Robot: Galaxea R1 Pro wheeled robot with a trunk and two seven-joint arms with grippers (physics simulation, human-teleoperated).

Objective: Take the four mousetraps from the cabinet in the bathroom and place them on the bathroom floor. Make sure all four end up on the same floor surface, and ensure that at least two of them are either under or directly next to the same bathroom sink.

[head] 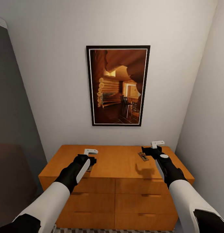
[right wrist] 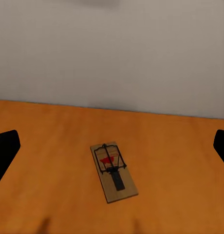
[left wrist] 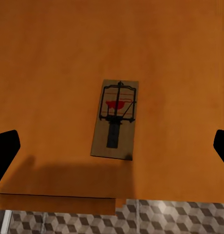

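Spreading wide, your left gripper (left wrist: 112,146) has its dark fingers (left wrist: 6,146) at the two side edges of the left wrist view, with one mousetrap (left wrist: 115,119) lying flat between them and touching neither. That trap is a pale wooden board with black wire, a red bait tab and a dark bar along its length. It lies on the cabinet (left wrist: 53,73) top near the front edge, and past that edge you can see the cube-patterned floor (left wrist: 141,217).

Your right gripper (right wrist: 112,146) is equally spread, fingers (right wrist: 5,148) apart around nothing. Its trap (right wrist: 113,171) lies flat on the wood, turned slightly askew, with bare top all around it and the white wall (right wrist: 112,48) behind.

In the head view the left gripper (head: 91,155) hovers at about 7 o'clock on the cabinet top (head: 118,161), covering its trap. The right gripper (head: 154,147) sits at about 4 o'clock, with its trap (head: 143,156) just beside it. Between the two arms the top is bare except for the right gripper's trap. A framed picture (head: 118,85) hangs on the wall at 12 o'clock, and the side wall (head: 206,113) stands close to the cabinet's right end.
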